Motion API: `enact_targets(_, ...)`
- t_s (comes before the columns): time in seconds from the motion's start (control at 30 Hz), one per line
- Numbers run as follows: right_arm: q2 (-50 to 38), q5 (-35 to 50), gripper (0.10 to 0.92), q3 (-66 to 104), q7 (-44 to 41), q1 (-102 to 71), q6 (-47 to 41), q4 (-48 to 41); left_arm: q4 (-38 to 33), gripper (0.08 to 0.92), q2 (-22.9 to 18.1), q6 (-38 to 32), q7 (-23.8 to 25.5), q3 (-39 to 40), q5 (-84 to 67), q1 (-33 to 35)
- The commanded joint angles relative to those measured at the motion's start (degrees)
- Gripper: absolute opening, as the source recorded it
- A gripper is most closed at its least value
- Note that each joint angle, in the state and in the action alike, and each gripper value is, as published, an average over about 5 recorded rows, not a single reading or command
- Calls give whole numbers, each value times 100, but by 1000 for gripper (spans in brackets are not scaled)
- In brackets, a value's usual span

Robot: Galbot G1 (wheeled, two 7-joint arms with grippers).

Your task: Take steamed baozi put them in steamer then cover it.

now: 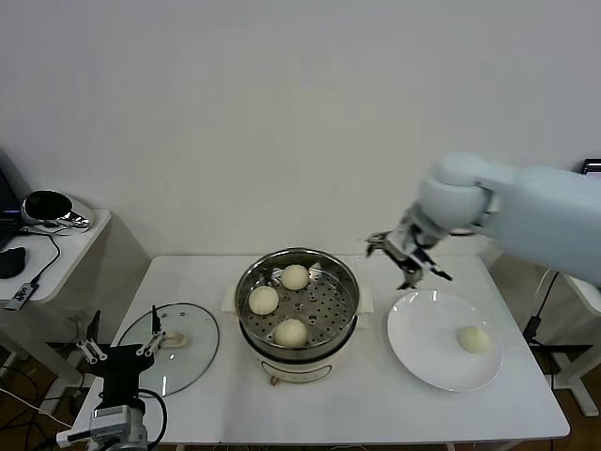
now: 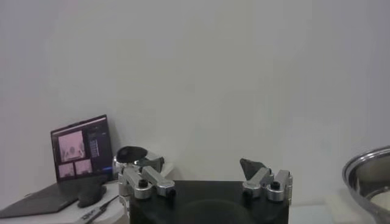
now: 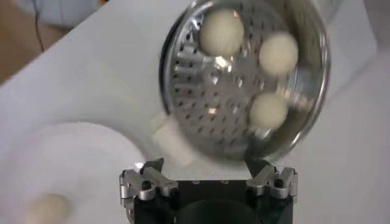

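Observation:
Three cream-white baozi lie on the perforated tray of the steamer (image 1: 349, 299), a shiny steel pot on a cream base: one at the back (image 1: 295, 276), one on the left (image 1: 263, 300), one at the front (image 1: 291, 332). A further baozi (image 1: 473, 339) rests on the white plate (image 1: 423, 352) to the right. The glass cover (image 1: 192, 324) lies flat on the table left of the steamer. My right gripper (image 1: 408, 257) hangs open and empty in the air between steamer and plate. The right wrist view shows the steamer (image 3: 195, 73) below its open gripper (image 3: 206, 167). My left gripper (image 1: 120, 348) is parked open at the table's front left corner.
A side table (image 1: 80, 240) at the far left carries a laptop (image 2: 82, 149), a mouse and a headset. The white table's front edge (image 1: 376, 437) runs just below the steamer and plate. A white wall stands close behind.

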Motion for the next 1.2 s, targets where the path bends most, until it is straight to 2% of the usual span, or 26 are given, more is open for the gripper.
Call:
enact_targets(0.03, -1971, -424, 823, 1105, 263, -1910, -944, -64, 28, 823, 34, 0, 5, 36, 13, -6)
enact_targets(0.27, -2004, -851, 823, 2174, 206, -3245, -731, -594, 67, 823, 23, -9, 8, 61, 37, 16)
enact_targets(0.57, -1514, -1342, 823, 3949, 299, -5215, -545, -1615, 61, 823, -4, -19, 8, 75, 91, 84)
enact_targets(0.87, -863, -1785, 823, 4385, 275, -5470, -69, -2632, 55, 823, -13, -16, 12, 37, 103, 118)
enact_targets(1.2, -462, -1929, 823, 4421, 276, -5563, -51, -3008, 60, 823, -33, -14, 23, 4, 109, 137)
